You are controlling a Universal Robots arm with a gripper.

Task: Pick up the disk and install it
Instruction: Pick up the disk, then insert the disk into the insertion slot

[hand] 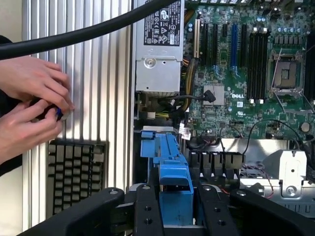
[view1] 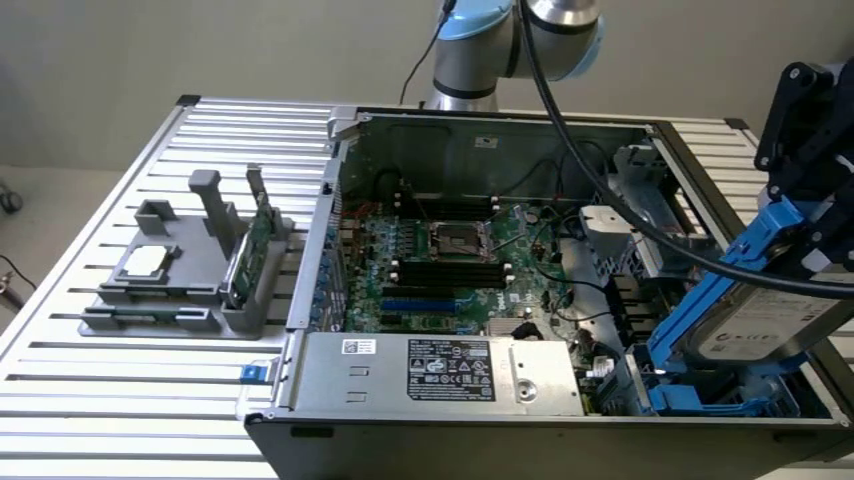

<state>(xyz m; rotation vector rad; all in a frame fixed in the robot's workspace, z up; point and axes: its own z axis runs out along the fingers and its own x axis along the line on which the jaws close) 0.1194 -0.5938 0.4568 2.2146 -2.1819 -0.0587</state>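
The disk (view1: 763, 322), a silver-grey drive with a white label in a bright blue carrier, hangs tilted at the exterior view's right. Its lower end is down by the blue drive bay (view1: 694, 400) in the near right corner of the open computer case (view1: 350, 140). My gripper (view1: 806, 255) is shut on the disk's upper end. In the wrist view the blue carrier (hand: 172, 167) sits between my two black fingers (hand: 147, 209), and my gripper (hand: 176, 199) points down into the case.
A motherboard (view1: 441, 260) and a grey power supply (view1: 441, 370) fill the case. A thick black cable (view1: 601, 190) crosses above it. On the slatted table, a grey holder (view1: 174, 290) carries a silver chip (view1: 147, 262) and a green card (view1: 254, 250). A person's hands (hand: 29, 108) and a keyboard (hand: 74, 172) are beside the case.
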